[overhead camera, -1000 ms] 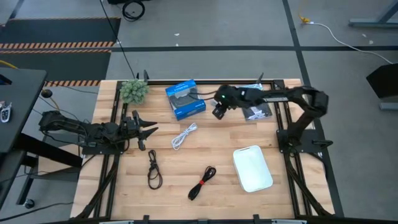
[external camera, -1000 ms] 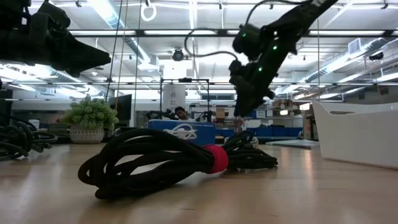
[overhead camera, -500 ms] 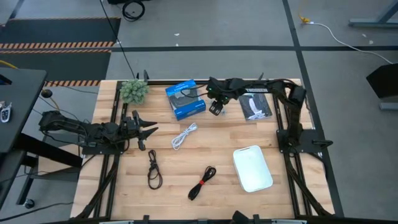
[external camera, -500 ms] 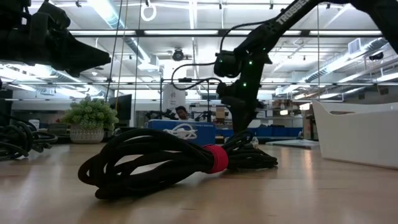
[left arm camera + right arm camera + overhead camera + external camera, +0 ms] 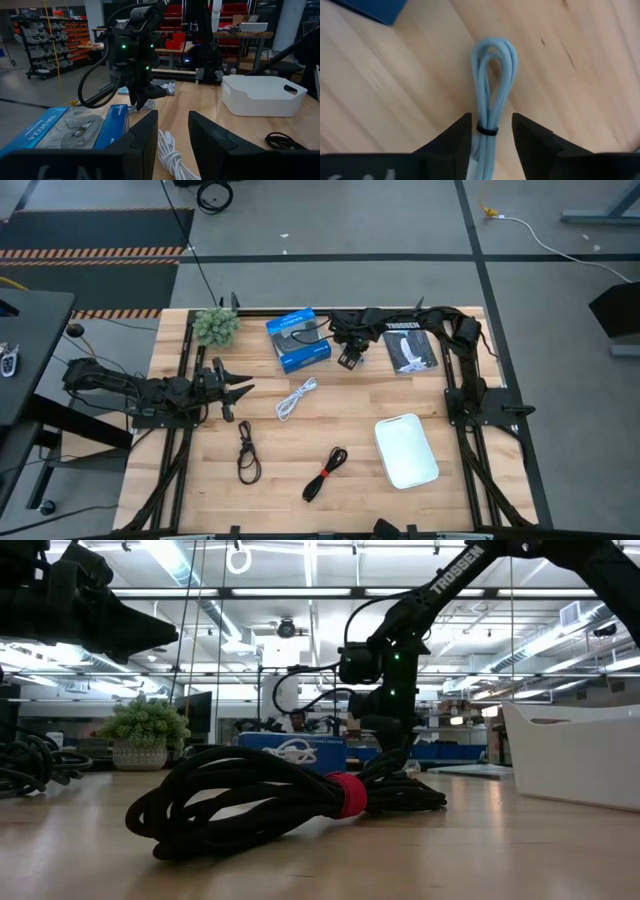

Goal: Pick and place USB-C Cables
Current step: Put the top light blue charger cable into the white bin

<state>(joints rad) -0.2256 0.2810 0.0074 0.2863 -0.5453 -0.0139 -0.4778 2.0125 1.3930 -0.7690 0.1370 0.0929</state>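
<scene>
My right gripper (image 5: 348, 360) points down between the blue box and the flat packet, low over the table, and is open. The short silvery-grey cable (image 5: 492, 95), bound by a black tie, lies on the wood with its tied end between the two fingers; the gripper hides it in the high view. The white cable (image 5: 296, 397), the dark loop (image 5: 247, 452) and the black cable with a red tie (image 5: 325, 473) lie flat on the table. My left gripper (image 5: 238, 392) waits open at the table's left, pointing toward the white cable (image 5: 172, 157).
A blue box (image 5: 298, 340) and a black-and-white flat packet (image 5: 410, 350) lie at the far side. A white bin (image 5: 407, 450) stands at the near right. A small potted plant (image 5: 215, 326) stands at the far left corner.
My right gripper has gone down toward the table between the blue box and the packet. The cables have stayed where they were.
</scene>
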